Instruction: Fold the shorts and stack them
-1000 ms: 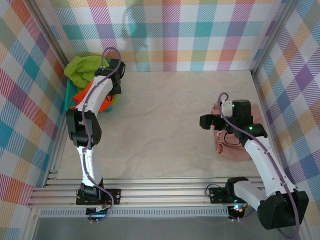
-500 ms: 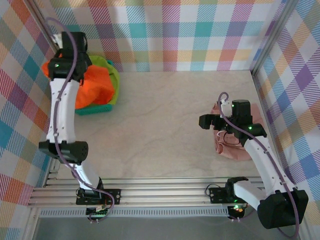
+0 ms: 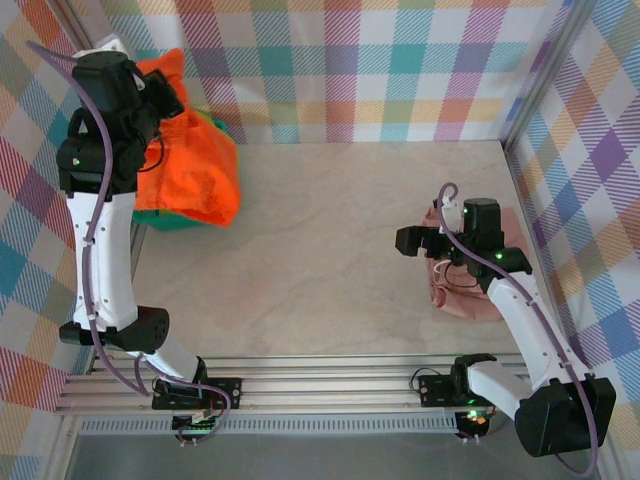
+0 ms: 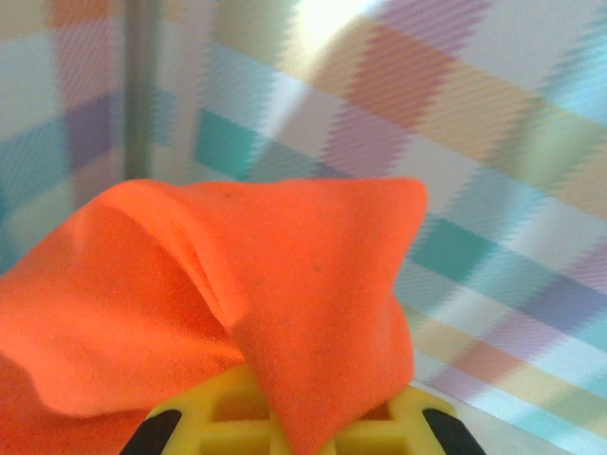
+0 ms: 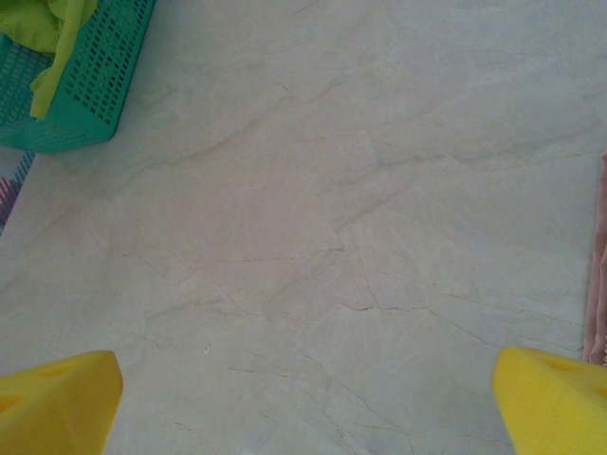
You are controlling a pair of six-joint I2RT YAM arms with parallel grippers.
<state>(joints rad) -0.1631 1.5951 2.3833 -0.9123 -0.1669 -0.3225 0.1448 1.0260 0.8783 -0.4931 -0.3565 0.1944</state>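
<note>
My left gripper (image 3: 160,98) is raised high at the back left corner, shut on the bright orange shorts (image 3: 192,170), which hang down over the basket. In the left wrist view the orange cloth (image 4: 237,284) drapes over the yellow fingers (image 4: 209,417) of that gripper (image 4: 294,427). The lime green shorts (image 5: 38,28) lie in the basket, and a sliver of them (image 3: 220,128) shows behind the orange cloth. The dusty pink shorts (image 3: 452,292) lie bunched on the table at the right. Just to their left, my right gripper (image 3: 415,241) stands open and empty above bare table (image 5: 303,408).
The teal mesh basket (image 3: 168,221) stands at the back left by the wall, and the right wrist view shows it (image 5: 95,85) too. Plaid walls close in the back and both sides. The table's middle (image 3: 320,260) is bare marbled surface.
The left arm has lifted the orange shorts out of the basket, swinging up and towards the back left corner. The right arm has not moved.
</note>
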